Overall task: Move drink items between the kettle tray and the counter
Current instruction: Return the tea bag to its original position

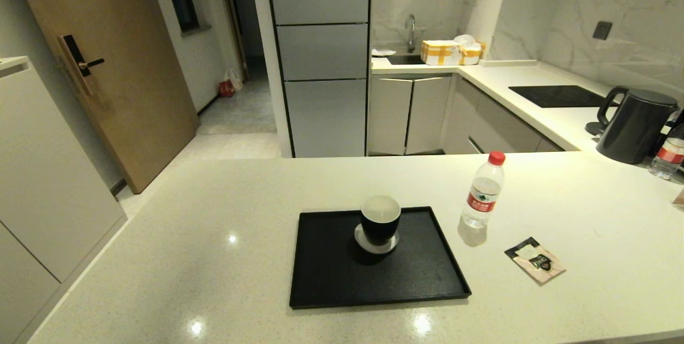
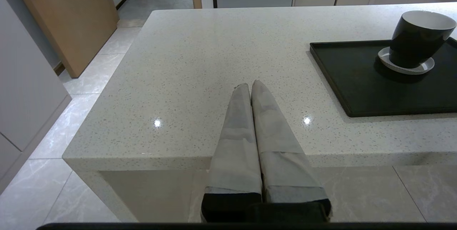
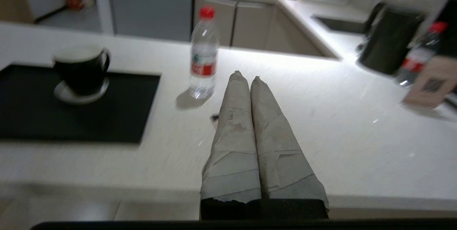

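A clear water bottle [image 1: 482, 190] with red cap and red label stands upright on the cream counter [image 1: 214, 216], just right of the black tray [image 1: 320, 280]. The pink-beige tea sachet [image 1: 535, 260] lies flat on the counter to the bottle's right and nearer me. Neither arm shows in the head view. My left gripper [image 2: 250, 85] is shut and empty above the counter's near edge, left of the tray [image 2: 357, 90]. My right gripper [image 3: 245, 77] is shut and empty, hanging near the front edge with the bottle [image 3: 203, 53] beyond it; its fingers cover most of the sachet.
A black cup [image 1: 380, 219] on a grey coaster [image 1: 376, 242] stands on the tray's far half. At the far right are a black kettle [image 1: 636, 125] and another bottle [image 1: 668, 154]. A black cooktop [image 1: 558, 95] lies further back.
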You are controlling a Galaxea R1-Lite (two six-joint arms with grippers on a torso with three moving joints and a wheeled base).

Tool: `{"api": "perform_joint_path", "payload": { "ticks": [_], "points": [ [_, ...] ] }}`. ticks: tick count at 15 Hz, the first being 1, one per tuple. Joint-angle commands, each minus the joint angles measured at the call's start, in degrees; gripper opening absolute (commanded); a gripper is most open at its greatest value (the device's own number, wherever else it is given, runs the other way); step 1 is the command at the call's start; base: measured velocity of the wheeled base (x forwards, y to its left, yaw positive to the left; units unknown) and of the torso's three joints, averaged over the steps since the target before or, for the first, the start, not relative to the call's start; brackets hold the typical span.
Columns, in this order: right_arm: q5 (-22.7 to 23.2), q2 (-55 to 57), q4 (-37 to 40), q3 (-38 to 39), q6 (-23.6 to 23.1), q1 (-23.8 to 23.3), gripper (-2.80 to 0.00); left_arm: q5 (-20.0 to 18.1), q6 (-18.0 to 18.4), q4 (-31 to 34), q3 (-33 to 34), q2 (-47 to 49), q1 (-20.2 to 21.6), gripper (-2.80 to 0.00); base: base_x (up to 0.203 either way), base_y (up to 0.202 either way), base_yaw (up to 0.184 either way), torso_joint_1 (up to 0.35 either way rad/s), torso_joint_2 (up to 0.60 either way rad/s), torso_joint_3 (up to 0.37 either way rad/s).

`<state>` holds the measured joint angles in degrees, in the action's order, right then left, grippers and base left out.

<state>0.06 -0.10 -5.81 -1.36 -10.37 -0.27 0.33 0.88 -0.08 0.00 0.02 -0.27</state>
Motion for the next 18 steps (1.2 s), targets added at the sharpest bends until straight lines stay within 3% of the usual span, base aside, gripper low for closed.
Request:
{"api": "perform_joint_path", "payload": {
  "ticks": [1, 3, 18],
  "points": [
    [0.4, 0.1, 5.0, 1.5, 6.3, 0.0, -2.80, 0.0, 0.0, 0.0, 0.1, -0.1, 0.0, -2.80, 0.000, 0.000, 0.000, 0.000, 0.00, 0.000],
    [-0.1, 0.1, 6.1, 1.5, 10.1, 0.0, -2.80, 0.0, 0.0, 0.0, 0.1, -0.1, 0.0, -2.80, 0.000, 0.000, 0.000, 0.000, 0.00, 0.000],
    [-0.1, 0.1, 6.1, 1.4, 9.6, 0.0, -2.80, 0.0, 0.0, 0.0, 0.1, -0.1, 0.0, -2.80, 0.000, 0.000, 0.000, 0.000, 0.00, 0.000]
  ]
}}
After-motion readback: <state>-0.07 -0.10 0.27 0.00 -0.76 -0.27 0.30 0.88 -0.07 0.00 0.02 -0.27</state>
